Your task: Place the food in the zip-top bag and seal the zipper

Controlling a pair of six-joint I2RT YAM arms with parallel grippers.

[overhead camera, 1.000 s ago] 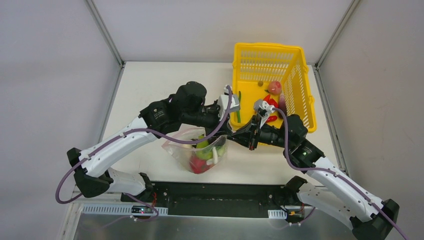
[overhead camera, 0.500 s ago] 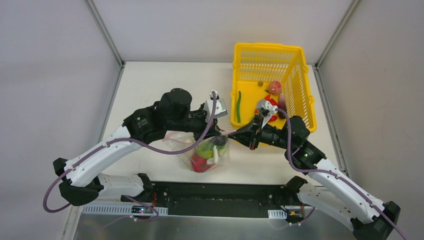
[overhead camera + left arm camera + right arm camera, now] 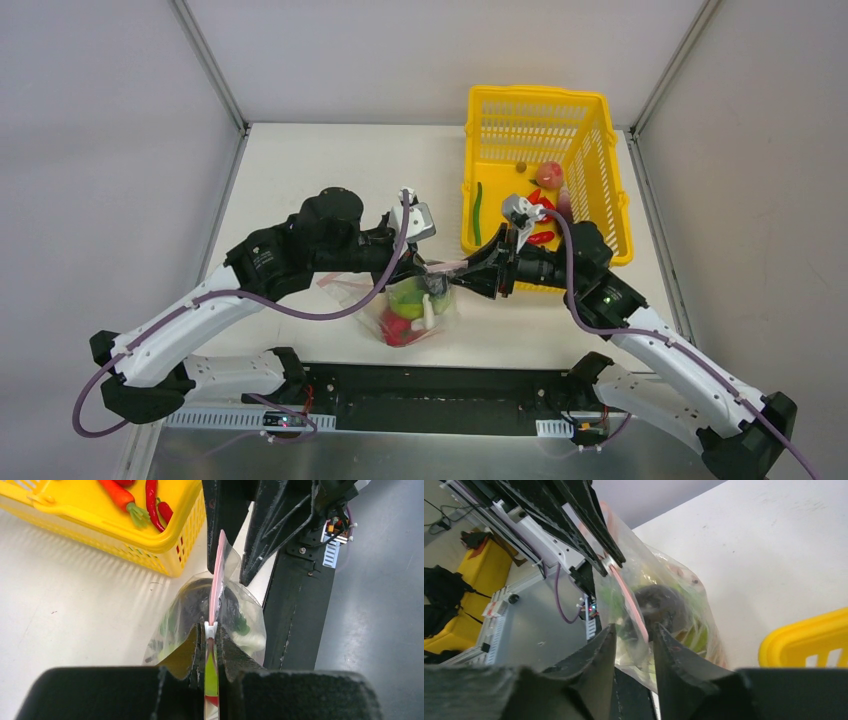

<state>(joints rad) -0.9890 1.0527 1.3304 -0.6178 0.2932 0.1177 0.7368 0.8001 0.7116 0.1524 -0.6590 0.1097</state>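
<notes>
The clear zip-top bag (image 3: 440, 318) hangs between my two grippers near the table's front edge. The food in it includes a green piece (image 3: 406, 297), a red piece (image 3: 397, 330), a white radish (image 3: 430, 312) and a dark piece (image 3: 659, 605). The pink zipper (image 3: 450, 266) runs between the grippers. My left gripper (image 3: 428, 276) is shut on the zipper, with its white slider (image 3: 211, 627) at the fingertips. My right gripper (image 3: 473, 272) is opening around the bag's other end, and the strip (image 3: 626, 592) passes between its fingers.
The yellow slotted basket (image 3: 536, 92) stands at the back right, just behind the right gripper. It holds a green bean (image 3: 478, 212), red chilies (image 3: 543, 238), a round pink-red fruit (image 3: 548, 175) and a carrot (image 3: 120, 497). The black front rail (image 3: 440, 385) lies below the bag.
My left arm has moved left along the zipper, away from the basket. The right gripper has begun to open around the bag's end. The bag mouth has narrowed to a strip.
</notes>
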